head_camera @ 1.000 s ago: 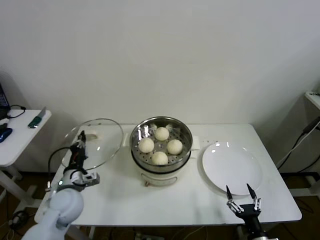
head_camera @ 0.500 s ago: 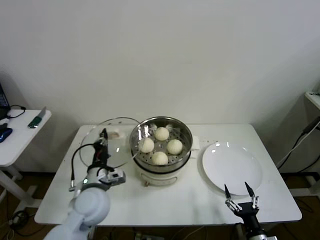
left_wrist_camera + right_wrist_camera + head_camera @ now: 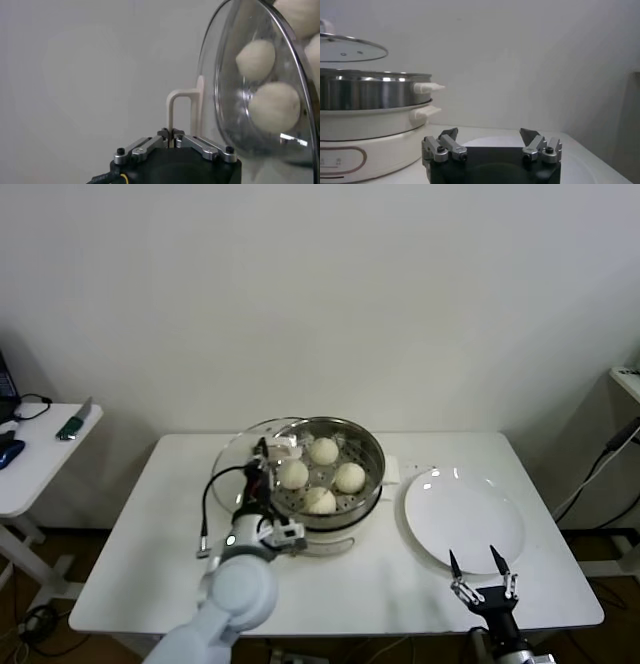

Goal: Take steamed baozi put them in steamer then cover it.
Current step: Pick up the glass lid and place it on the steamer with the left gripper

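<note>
Several cream-white baozi [image 3: 323,451] lie in the shiny steamer [image 3: 372,454] on its white pot base at the table's middle. My left gripper [image 3: 263,458] is shut on the cream handle [image 3: 180,105] of the clear glass cover [image 3: 240,456]. It holds the cover in the air over the steamer's left rim. In the left wrist view, the baozi [image 3: 274,107] show through the cover [image 3: 240,150], and the left gripper [image 3: 172,134] pinches the handle's thin leg. My right gripper [image 3: 478,570] waits open and empty near the table's front right edge. In its own view the right gripper [image 3: 490,135] faces the bare wall, with the steamer [image 3: 370,92] and the raised cover [image 3: 350,50] off to the left.
A flat white plate [image 3: 465,519] lies bare to the right of the steamer, just beyond the right gripper. A small side table [image 3: 40,459] with tools stands off to the left. The white table [image 3: 140,544] has bare surface at its left and front.
My left arm has carried the cover to the right, from above the table's left side to the steamer's left rim. The right gripper has stayed where it was.
</note>
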Robot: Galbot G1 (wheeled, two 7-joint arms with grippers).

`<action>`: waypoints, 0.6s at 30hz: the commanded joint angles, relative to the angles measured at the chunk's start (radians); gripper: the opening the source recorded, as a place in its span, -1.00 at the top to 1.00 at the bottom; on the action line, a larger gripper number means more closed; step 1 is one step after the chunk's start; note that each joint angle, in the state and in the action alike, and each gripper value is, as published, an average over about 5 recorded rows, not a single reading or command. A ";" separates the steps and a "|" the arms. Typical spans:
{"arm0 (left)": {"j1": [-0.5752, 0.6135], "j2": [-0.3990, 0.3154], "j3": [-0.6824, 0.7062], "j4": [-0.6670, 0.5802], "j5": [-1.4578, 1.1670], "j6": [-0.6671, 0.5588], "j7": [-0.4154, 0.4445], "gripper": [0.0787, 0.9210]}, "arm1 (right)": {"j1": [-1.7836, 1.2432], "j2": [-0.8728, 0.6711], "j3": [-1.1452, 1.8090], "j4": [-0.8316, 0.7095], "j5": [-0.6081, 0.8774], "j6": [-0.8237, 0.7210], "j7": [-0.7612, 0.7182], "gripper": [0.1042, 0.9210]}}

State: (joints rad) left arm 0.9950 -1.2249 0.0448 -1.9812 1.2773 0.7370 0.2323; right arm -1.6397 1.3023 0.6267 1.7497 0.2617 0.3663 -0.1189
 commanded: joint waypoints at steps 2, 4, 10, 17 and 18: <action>-0.088 -0.201 0.106 0.107 0.110 0.048 0.025 0.86 | 0.001 0.000 0.003 -0.004 0.000 0.004 0.000 -0.76; -0.094 -0.228 0.113 0.131 0.120 0.048 0.023 0.86 | 0.001 0.000 0.005 -0.005 0.000 0.006 0.000 -0.76; -0.104 -0.279 0.117 0.199 0.141 0.048 0.008 0.86 | -0.003 0.001 0.013 -0.001 0.002 0.011 0.000 -0.76; -0.116 -0.299 0.107 0.253 0.153 0.048 -0.009 0.86 | -0.003 0.002 0.015 -0.007 0.003 0.017 0.002 -0.76; -0.116 -0.301 0.106 0.260 0.155 0.048 -0.010 0.86 | -0.002 0.002 0.015 -0.009 0.003 0.018 0.002 -0.76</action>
State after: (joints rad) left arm 0.8975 -1.4576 0.1351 -1.8106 1.4026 0.7364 0.2314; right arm -1.6433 1.3036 0.6400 1.7439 0.2641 0.3826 -0.1178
